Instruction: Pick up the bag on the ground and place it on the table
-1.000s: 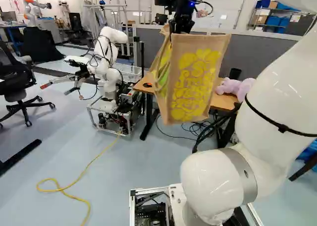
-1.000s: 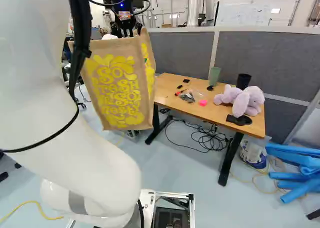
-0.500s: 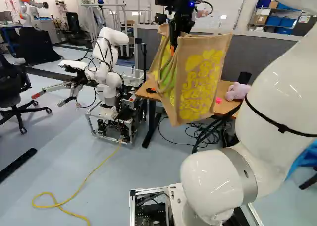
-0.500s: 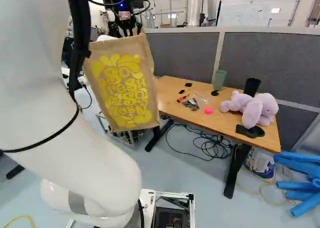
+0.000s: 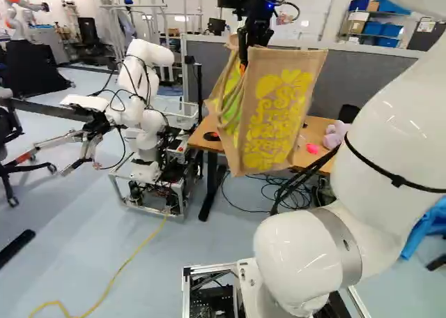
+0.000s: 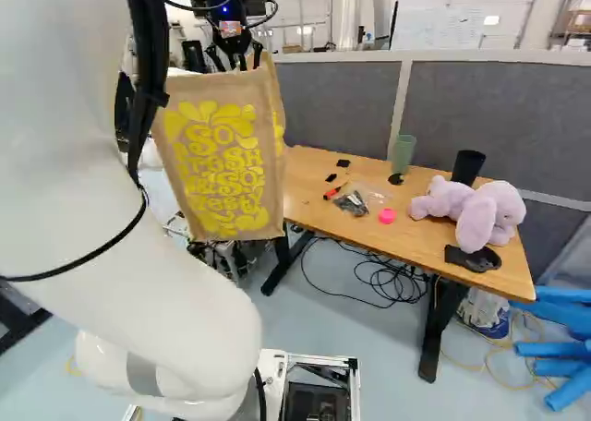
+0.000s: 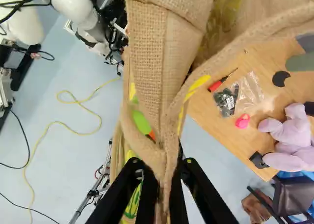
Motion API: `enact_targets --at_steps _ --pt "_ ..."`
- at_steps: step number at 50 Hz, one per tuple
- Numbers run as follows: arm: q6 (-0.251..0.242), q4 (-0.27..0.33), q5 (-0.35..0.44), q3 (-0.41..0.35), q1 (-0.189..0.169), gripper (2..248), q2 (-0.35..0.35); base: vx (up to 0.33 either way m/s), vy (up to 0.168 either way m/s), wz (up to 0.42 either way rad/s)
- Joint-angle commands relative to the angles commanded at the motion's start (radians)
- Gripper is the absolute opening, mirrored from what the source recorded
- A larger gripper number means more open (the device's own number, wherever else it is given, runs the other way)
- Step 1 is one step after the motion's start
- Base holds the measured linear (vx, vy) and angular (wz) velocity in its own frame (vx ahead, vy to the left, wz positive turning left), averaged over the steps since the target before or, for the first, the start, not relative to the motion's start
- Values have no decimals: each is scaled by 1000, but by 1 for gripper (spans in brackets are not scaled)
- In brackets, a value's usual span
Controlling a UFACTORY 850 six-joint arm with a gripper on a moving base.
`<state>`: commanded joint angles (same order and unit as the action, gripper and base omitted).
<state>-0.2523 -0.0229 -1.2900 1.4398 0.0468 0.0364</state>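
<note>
One tan burlap bag [image 6: 217, 167], left in right base view, clamped by one black gripper [image 6: 241, 63]; right, one lilac plush toy [image 6: 476, 210] on one wooden table [image 6: 309, 176].

One bench [image 6: 416, 241] stands on two black legs. It bears two cups: one green [image 6: 404, 151] at its far edge, one black [image 6: 468, 166] farther right along that edge. Toward its right end is one plush toy [image 6: 476, 209], and by the near right corner one flat black piece [image 6: 473, 258]. In between are one pink item [image 6: 387, 216], one clear plastic bag [image 6: 372, 195] and one red-handled tool [image 6: 334, 191]. There is one burlap bag [image 6: 217, 162].
</note>
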Motion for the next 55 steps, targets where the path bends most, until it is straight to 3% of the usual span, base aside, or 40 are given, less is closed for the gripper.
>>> enact_targets --at_steps 13,55 --pt "0 0 0 0 0 25 0 198 1 -303" --pt "0 0 0 0 0 25 0 194 56 -35"
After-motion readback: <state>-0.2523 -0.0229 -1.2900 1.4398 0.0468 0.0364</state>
